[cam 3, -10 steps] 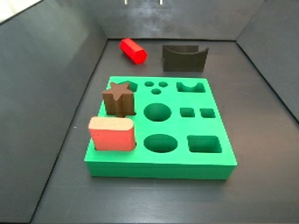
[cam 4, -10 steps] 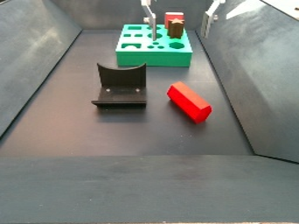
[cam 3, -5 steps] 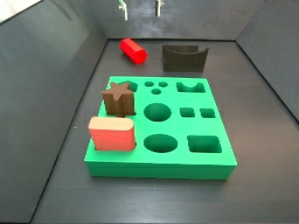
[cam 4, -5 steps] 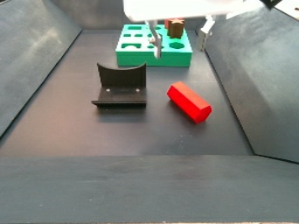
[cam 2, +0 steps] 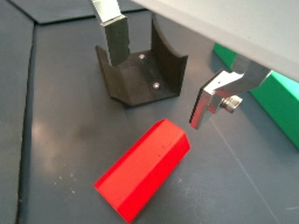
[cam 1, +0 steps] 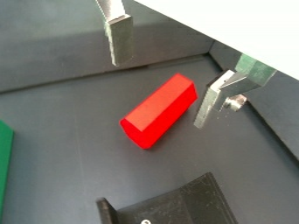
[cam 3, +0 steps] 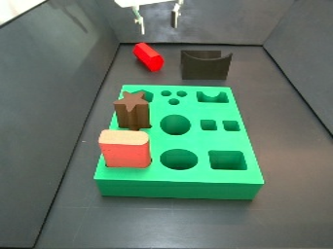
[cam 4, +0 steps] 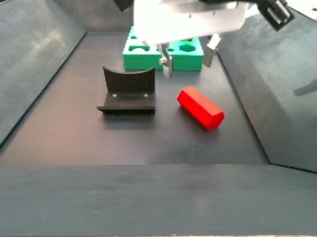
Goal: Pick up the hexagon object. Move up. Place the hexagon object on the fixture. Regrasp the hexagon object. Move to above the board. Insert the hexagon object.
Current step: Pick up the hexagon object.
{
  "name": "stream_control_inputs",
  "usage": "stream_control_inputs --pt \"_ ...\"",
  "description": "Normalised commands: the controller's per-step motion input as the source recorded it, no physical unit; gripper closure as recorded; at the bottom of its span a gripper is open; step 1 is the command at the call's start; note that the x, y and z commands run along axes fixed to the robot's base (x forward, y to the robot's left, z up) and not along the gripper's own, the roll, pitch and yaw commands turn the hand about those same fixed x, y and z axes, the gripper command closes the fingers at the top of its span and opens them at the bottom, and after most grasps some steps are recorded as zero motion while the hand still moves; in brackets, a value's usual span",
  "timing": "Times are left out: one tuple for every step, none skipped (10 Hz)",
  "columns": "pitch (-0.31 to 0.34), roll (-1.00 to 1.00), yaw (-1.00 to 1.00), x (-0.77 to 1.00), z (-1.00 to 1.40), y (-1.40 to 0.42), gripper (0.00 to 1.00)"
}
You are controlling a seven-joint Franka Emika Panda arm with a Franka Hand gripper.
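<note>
The red hexagon object (cam 3: 148, 56) lies on its side on the dark floor, also in the other side view (cam 4: 199, 108) and in both wrist views (cam 1: 158, 109) (cam 2: 143, 166). My gripper (cam 3: 155, 17) hangs above it, open and empty, its fingers (cam 1: 114, 39) spread well apart; it also shows in the other side view (cam 4: 186, 56). The dark fixture (cam 3: 205, 64) stands beside the hexagon object, also in a side view (cam 4: 126, 90) and in both wrist views (cam 2: 140, 74) (cam 1: 170, 208). The green board (cam 3: 196, 178) lies further off.
A brown star piece (cam 3: 131, 110) and a salmon-pink block (cam 3: 125, 149) stand in the board. Dark sloping walls (cam 3: 78, 88) close in the floor on both sides. The board's edge shows in both wrist views (cam 2: 284, 105) (cam 1: 3, 175).
My gripper has come down and into view above the red hexagon object, still open. The hexagon object, fixture and board have not moved.
</note>
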Motion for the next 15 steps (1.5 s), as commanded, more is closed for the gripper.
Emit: stream_control_inputs --pt "0.0 0.0 0.09 0.0 0.0 0.0 0.0" --pt "-0.111 0.0 0.06 0.0 -0.57 -0.07 0.0" --pt "-0.11 0.0 0.09 0.0 -0.53 0.0 0.0" --pt "-0.094 0.0 0.08 0.0 -0.46 0.0 0.0" --pt "-0.066 0.0 0.05 0.0 -0.38 0.0 0.0" --pt "-0.077 0.0 0.06 0.0 -0.41 0.0 0.0" --pt "-0.083 0.0 0.07 -0.01 -0.4 0.0 0.0" --pt "-0.076 0.0 0.08 -0.07 -0.32 0.0 0.0" --pt "-0.083 0.0 0.11 -0.12 -0.31 0.0 0.0" --pt "-0.094 0.0 0.11 -0.15 -0.35 0.0 0.0" --pt "-0.084 0.0 0.09 -0.15 -0.28 0.0 0.0" --pt "-0.094 0.0 0.09 -0.17 -0.29 0.0 0.0" --pt "-0.117 0.0 0.1 -0.18 -0.34 0.0 0.0" --pt "-0.134 0.0 0.09 -0.15 -0.38 0.0 0.0" --pt "-0.157 -0.01 0.09 -0.11 -0.39 0.0 0.0"
